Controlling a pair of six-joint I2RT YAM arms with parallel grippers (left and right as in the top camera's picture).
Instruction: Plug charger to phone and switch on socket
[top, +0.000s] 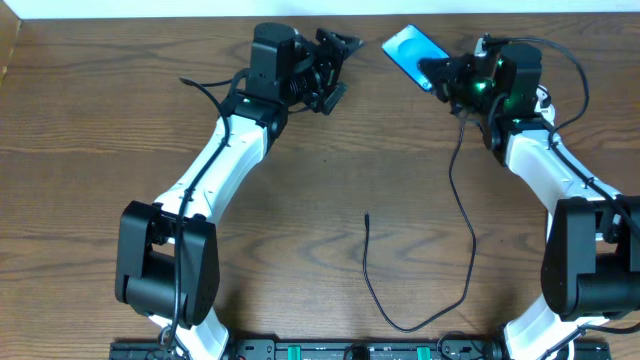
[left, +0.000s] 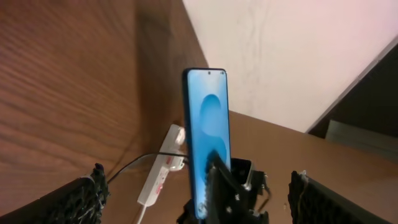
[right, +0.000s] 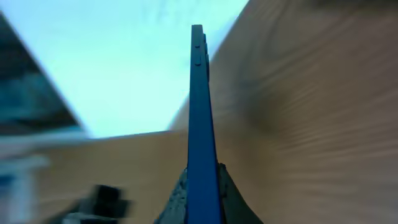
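The phone (top: 410, 48) with its bright blue screen is held off the table at the back, my right gripper (top: 436, 73) shut on its lower end. In the right wrist view the phone (right: 199, 106) stands edge-on between the pads (right: 178, 198). My left gripper (top: 342, 68) is open just left of the phone, holding nothing; its fingers (left: 79, 200) frame the phone (left: 208, 130). The charger (top: 470, 235) trails down the table and loops back, its plug tip (top: 367, 215) lying loose mid-table. The socket (left: 163, 169) lies to the right of the phone, under the right arm.
The table's back edge and a pale wall (left: 292, 56) run just behind both grippers. The arm bases (top: 165, 265) stand at the front left and front right. The charger's loop (top: 405, 325) reaches close to the front edge.
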